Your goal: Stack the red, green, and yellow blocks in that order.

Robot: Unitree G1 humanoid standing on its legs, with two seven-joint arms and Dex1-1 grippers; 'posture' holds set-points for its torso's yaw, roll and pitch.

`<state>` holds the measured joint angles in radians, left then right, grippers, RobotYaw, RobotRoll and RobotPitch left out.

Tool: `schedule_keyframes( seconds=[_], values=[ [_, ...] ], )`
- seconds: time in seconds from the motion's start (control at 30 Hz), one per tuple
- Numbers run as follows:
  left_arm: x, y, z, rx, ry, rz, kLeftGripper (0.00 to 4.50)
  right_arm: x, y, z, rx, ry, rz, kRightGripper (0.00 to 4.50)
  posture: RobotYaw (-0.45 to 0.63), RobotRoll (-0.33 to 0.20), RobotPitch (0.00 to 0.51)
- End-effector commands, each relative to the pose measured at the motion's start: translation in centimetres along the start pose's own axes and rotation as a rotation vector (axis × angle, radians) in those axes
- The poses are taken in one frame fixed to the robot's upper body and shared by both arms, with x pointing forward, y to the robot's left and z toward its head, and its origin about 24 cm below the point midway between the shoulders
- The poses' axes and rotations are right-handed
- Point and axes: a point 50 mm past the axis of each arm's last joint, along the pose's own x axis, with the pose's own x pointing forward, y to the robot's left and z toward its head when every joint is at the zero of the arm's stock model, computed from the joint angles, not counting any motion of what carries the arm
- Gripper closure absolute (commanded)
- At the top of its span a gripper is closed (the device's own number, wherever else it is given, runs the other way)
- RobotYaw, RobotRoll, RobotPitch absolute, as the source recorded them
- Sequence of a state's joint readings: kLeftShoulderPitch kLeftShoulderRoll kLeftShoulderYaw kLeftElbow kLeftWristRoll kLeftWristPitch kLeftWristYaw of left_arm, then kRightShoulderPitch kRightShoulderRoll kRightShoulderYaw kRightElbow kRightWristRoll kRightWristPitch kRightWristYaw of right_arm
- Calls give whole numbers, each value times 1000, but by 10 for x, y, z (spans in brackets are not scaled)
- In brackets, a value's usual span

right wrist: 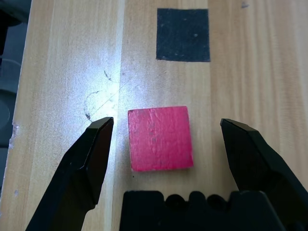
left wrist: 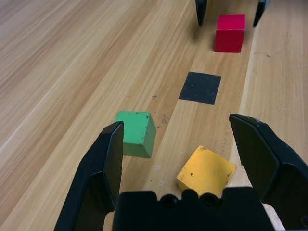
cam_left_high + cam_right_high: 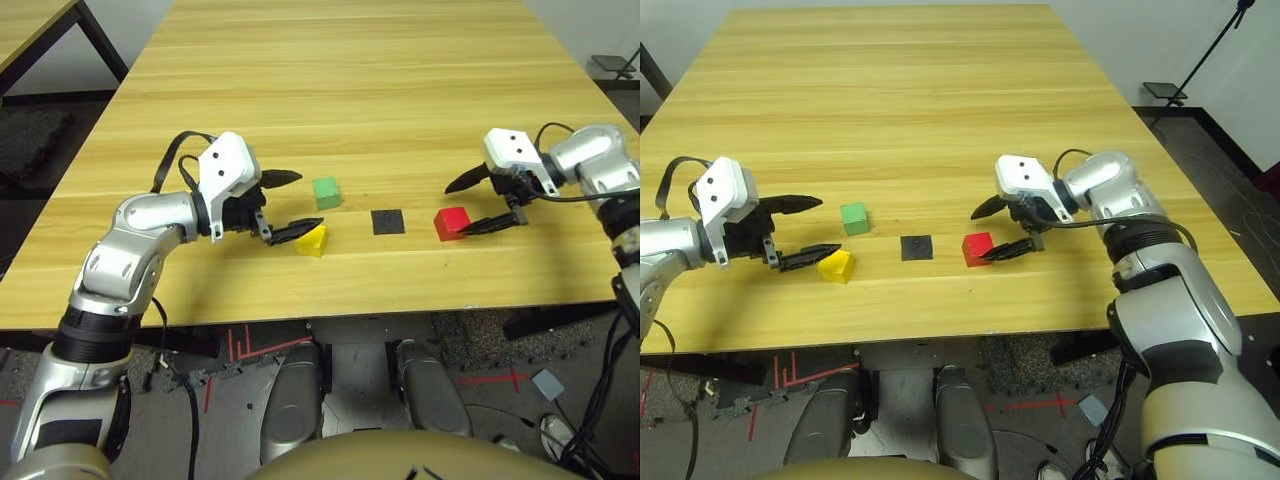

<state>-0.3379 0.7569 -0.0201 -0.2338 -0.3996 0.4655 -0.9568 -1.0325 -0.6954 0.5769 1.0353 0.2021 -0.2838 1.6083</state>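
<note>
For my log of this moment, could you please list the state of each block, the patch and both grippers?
red block: flat on the table, unstacked, between the open fingers of the right gripper, not gripped.
green block: on the table, alone, free.
yellow block: on the table, turned askew, free.
black patch: flat, nothing on it.
left gripper: open, holding nothing.

The yellow block [image 3: 312, 240] is partly covered by the left gripper's [image 3: 291, 205] lower finger. The red block's [image 3: 452, 222] right edge sits behind the right gripper's [image 3: 482, 202] finger. The bench [image 3: 350, 80] is cut off at the picture's top.
</note>
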Motion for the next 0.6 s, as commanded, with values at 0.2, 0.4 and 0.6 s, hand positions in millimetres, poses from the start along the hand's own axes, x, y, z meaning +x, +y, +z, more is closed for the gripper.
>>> schedule_keyframes(
  seconds=[0.2,0.4,0.6],
  values=[
    [4,-4,2,3,2,16,0,7,-2,0,-37,69,41,1627,386,-116,114],
    [2,-1,3,6,9,42,0,13,-13,22,-61,0,30,2455,402,-127,110],
    [5,1,6,19,25,44,0,34,-22,61,-93,-107,65,2455,408,-136,112]
  ],
)
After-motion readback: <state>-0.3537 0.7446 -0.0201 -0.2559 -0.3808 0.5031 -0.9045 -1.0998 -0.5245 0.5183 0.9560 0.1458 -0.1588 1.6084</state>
